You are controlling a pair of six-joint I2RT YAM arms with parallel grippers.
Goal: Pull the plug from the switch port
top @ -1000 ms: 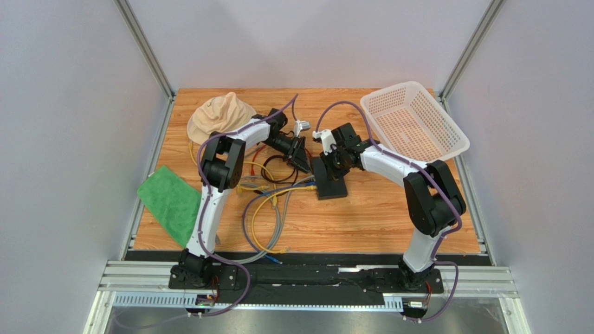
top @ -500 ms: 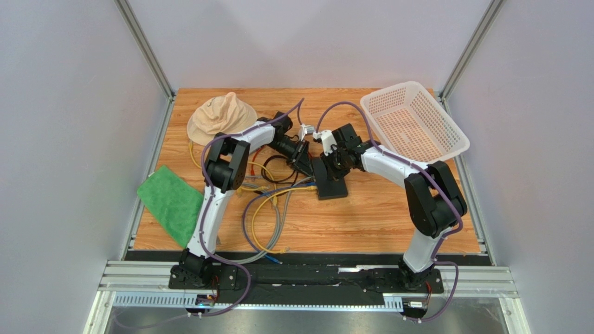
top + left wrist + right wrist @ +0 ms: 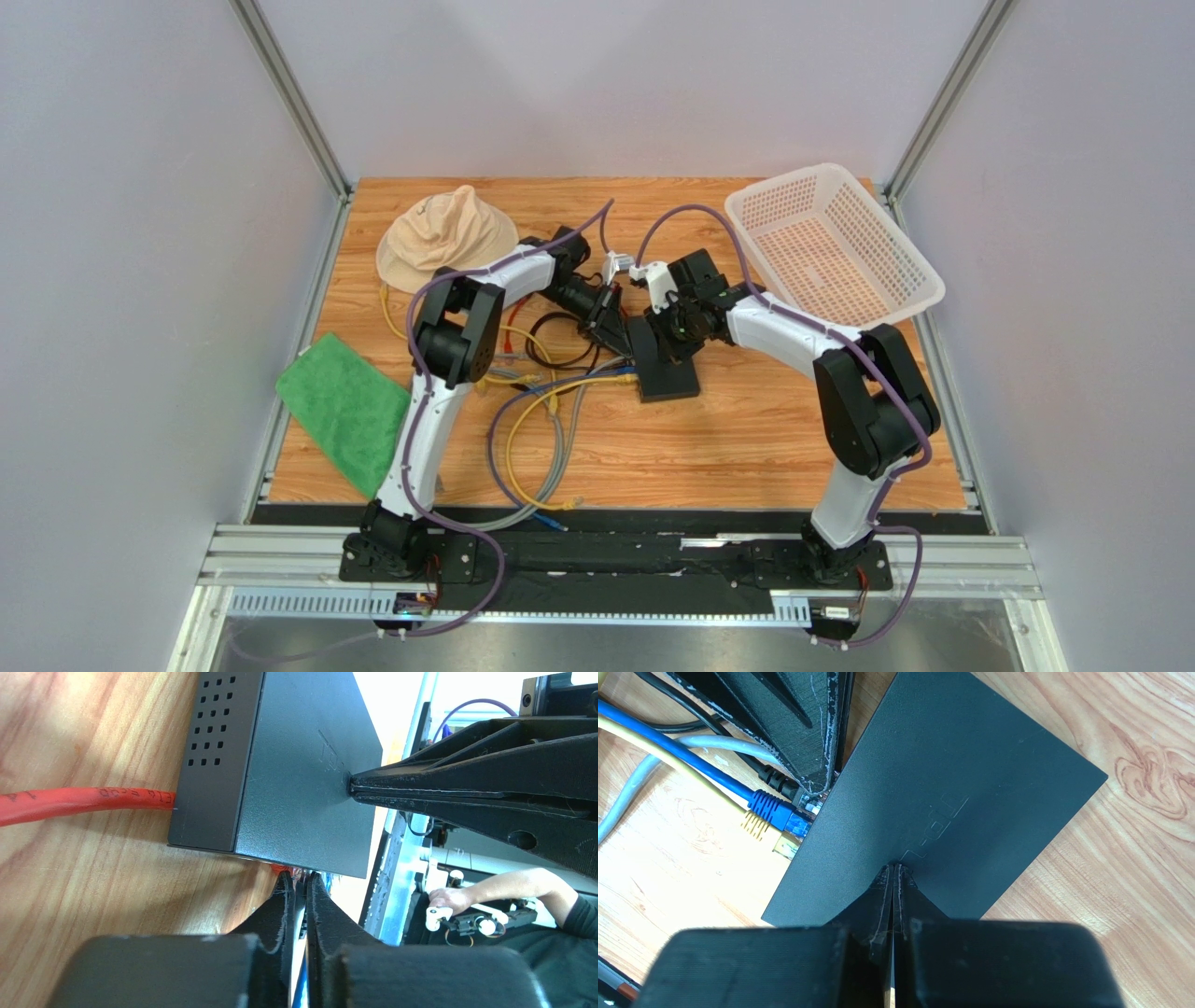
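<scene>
Closed right hand (image 3: pixel 894 869) presses the switch (image 3: pixel 962 777); left hand (image 3: pixel 299 878) is at the switch's edge.

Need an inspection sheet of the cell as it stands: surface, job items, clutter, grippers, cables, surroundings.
Surface: wooden table, level.
Job's things: black switch lies flat; blue plug and yellow plug at its edge.
Clutter: beige hat, green cloth, white basket.
Grippers: left gripper nearly closed at the switch's edge, grip unclear; right gripper shut, tips on the switch's top.
Cables: red cable runs to the switch; cable tangle lies left of it.
Surroundings: grey walls; a person's arm beyond the table.
</scene>
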